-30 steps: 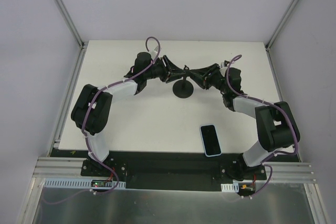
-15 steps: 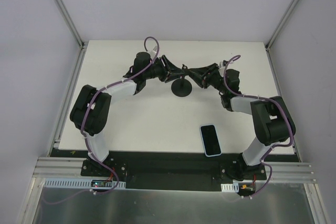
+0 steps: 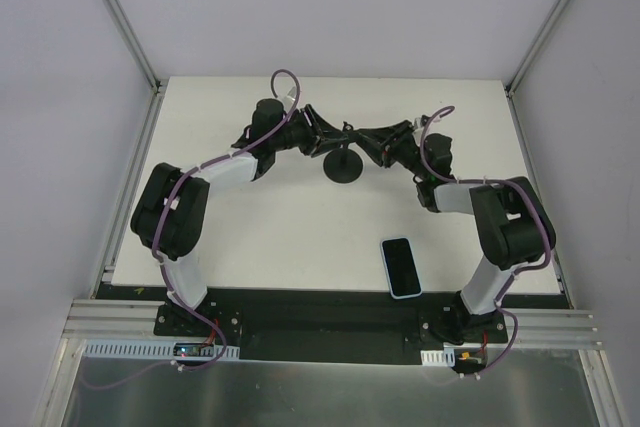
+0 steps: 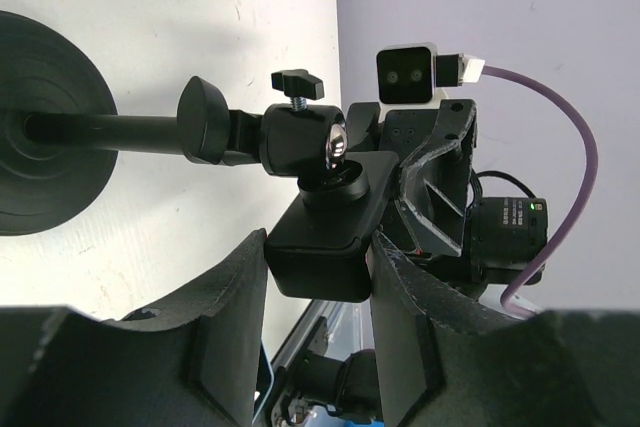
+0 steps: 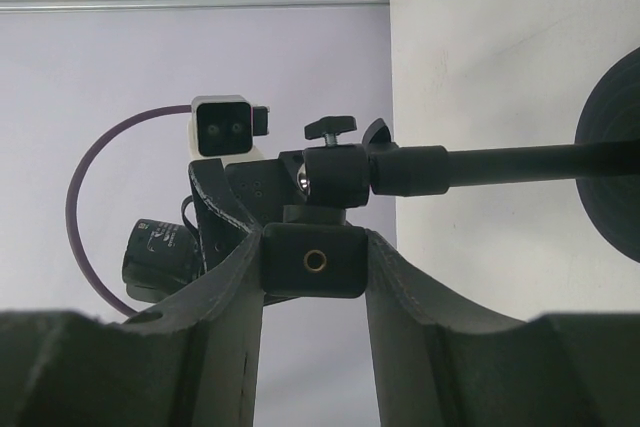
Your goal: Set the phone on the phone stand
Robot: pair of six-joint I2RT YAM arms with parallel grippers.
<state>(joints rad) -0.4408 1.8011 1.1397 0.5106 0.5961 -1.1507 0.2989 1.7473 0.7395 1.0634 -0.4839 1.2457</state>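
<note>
Left fingers (image 4: pixel 235 317) and right fingers (image 5: pixel 400 297) both clamp the cradle of the phone stand (image 3: pixel 347 168), so adjust it gently, base planted, before one arm frees itself for the phone (image 3: pixel 402 267) lying flat on the surface (image 3: pixel 290 237) toward the near edge.

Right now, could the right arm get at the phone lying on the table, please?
Probably not straight away: the right gripper is clamped on the cradle of the phone stand. The phone lies flat near that arm's base with bare table around it, so once it lets go the way looks free.
</note>
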